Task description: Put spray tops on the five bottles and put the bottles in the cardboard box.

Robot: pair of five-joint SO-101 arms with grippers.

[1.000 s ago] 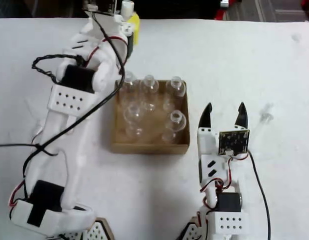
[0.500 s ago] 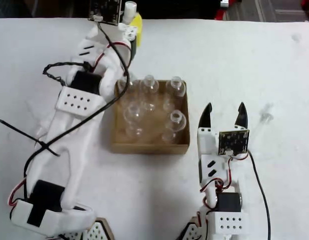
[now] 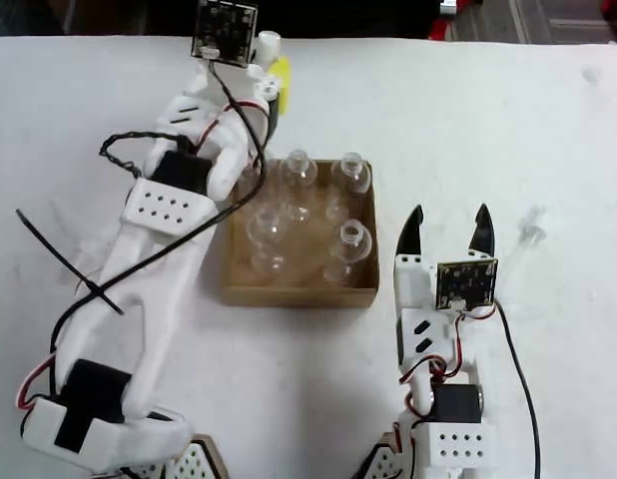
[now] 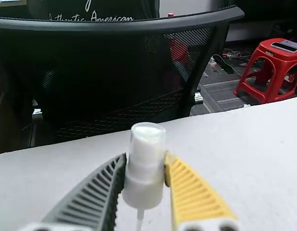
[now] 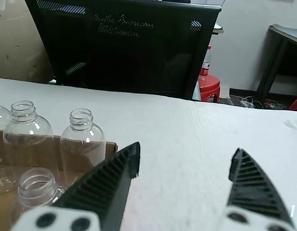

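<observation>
- The five bottles [image 3: 299, 172] stand in the cardboard box [image 3: 299, 295] with bare necks, so boxing looks done but no top is fitted yet.
- The left gripper [image 4: 144, 161] is clamped on one spray top [image 4: 144, 185]; the bottles sit near it, back toward its arm's base.
- The right gripper [image 3: 449, 215] rests wide open and empty, with the box just beside it.
- Over the last second the left arm has carried the top sideways along the surface's [image 3: 488, 120] far edge. The right arm is unchanged.

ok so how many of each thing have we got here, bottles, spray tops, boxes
clear bottles: 5, all in the box, one partly behind the left arm
spray top: 1, held in the left tool
cardboard box: 1
total: 7
</observation>
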